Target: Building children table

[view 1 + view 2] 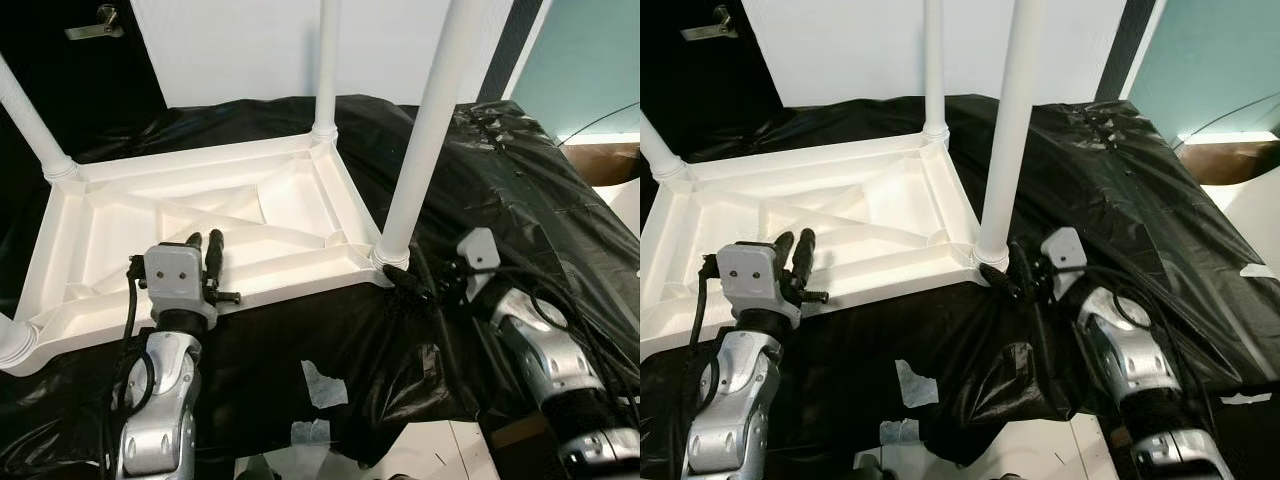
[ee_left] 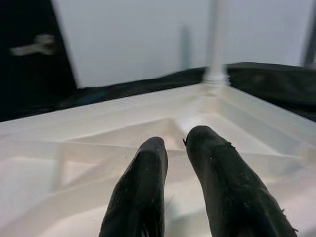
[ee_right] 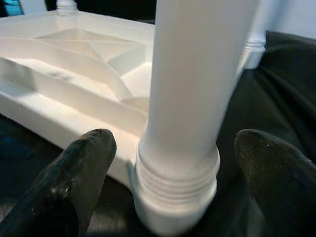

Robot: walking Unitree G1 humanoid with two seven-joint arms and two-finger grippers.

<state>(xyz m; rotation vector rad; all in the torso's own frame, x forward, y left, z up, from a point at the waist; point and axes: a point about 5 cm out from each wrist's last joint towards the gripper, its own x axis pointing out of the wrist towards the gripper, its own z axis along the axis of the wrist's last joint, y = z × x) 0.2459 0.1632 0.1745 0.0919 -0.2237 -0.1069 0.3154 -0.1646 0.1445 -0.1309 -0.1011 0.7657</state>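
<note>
White plastic children's table [image 1: 200,240] lies upside down on a bench covered in black plastic sheeting [image 1: 500,200]; ribbed underside faces up. Legs stand upright from the corner sockets: near right leg [image 1: 425,130], far right leg [image 1: 325,70], far left leg [image 1: 30,120]. A fourth socket or leg base [image 1: 15,345] sits at the near left corner, cut off by the frame edge.

Right hand [image 3: 173,163] is at the base of the near right leg, level with the threaded collar where the leg meets its socket. Its two black fingers [image 3: 74,173] are spread wide, one on each side of the leg, with a visible gap to the leg on both sides; nothing gripped. In the head views this hand [image 1: 1025,275] is low against the sheeting, beside the tabletop's corner.

Left hand [image 1: 203,250] is over the near edge of the tabletop, fingers pointing into the ribbed underside. Fingers [image 2: 143,187] are close together with a narrow gap between them, holding nothing; whether the tips touch the plastic cannot be told.

Surroundings: white wall panel [image 1: 250,40] behind the bench, dark door with metal handle [image 1: 98,22] at far left, scraps of pale tape [image 1: 325,385] on the sheeting's front drape.
</note>
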